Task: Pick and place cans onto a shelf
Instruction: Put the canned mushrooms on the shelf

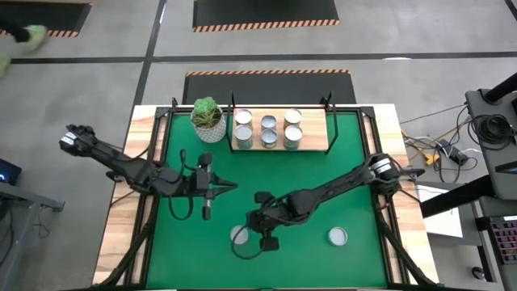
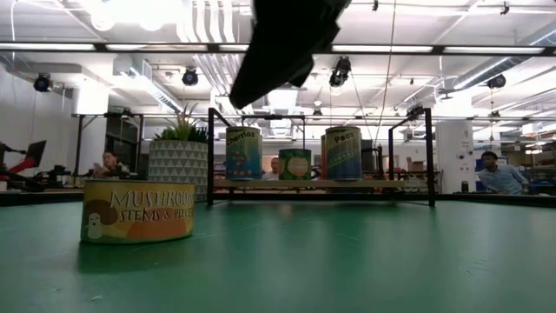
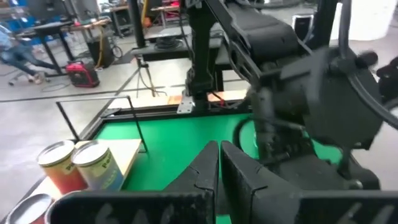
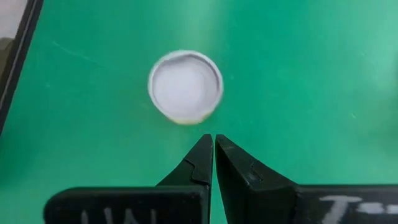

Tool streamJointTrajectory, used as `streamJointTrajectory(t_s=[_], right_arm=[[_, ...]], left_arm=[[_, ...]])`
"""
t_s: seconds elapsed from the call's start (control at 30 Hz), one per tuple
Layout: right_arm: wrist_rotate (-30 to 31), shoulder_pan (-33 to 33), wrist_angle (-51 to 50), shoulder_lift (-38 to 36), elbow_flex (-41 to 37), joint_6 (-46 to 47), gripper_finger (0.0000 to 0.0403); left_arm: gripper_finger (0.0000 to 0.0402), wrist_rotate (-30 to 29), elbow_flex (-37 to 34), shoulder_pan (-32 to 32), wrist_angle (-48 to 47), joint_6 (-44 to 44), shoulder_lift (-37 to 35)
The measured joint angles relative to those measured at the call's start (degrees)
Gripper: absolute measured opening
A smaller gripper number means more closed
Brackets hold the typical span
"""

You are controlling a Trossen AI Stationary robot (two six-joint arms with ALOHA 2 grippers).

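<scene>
High view: six cans [image 1: 267, 130] are seen stood on the shelf [image 1: 311, 146], two more left on the desk [image 1: 355, 194], one [image 1: 337, 236] apart and one [image 1: 238, 234] beside the right pincer [image 1: 271, 242], likely lined up for pickup; the left pincer [image 1: 207, 212] is parked mid-desk. Low view: labels are shown, hidden from above. Wrist views: both pincers are seen fully closed, nothing held.

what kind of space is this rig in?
Likely an open robotics lab or workshop: exposed ceiling ducts, hazard-striped floor mats, and people at desks behind the green table.
</scene>
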Motion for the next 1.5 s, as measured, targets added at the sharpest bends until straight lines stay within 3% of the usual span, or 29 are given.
streamJointTrajectory(t_s=[0.37, 0.5, 0.63, 1.1, 1.23, 1.5], right_arm=[[-0.15, 0.34, 4.55, 6.34, 3.56, -1.68, 0.0011], [-0.28, 0.34, 4.66, 8.53, 5.51, -2.7, 0.003], [-0.14, 0.34, 4.45, 10.64, 7.12, -2.73, 0.0078], [-0.09, 0.34, 4.41, 13.04, 12.01, -6.14, 0.0328], [-0.1, 0.32, 4.64, 13.77, 11.37, -6.14, 0.0361], [-0.08, 0.32, 4.02, 18.03, 11.62, -6.31, 0.0367]], left_arm=[[0.0, -6.99, 0.0, -3.85, -1.97, -0.49, -0.66], [0.0, -7.17, 0.0, -3.85, -2.75, -1.23, -0.63], [0.0, -7.34, 0.0, -3.85, -3.28, -1.7, -0.63], [0.0, -7.34, -0.02, -3.82, -3.28, -1.7, -0.66], [0.0, -7.34, -0.02, -3.82, -3.28, -1.7, -0.66], [0.0, -7.34, -0.09, -3.82, -3.28, -1.75, -0.65]])
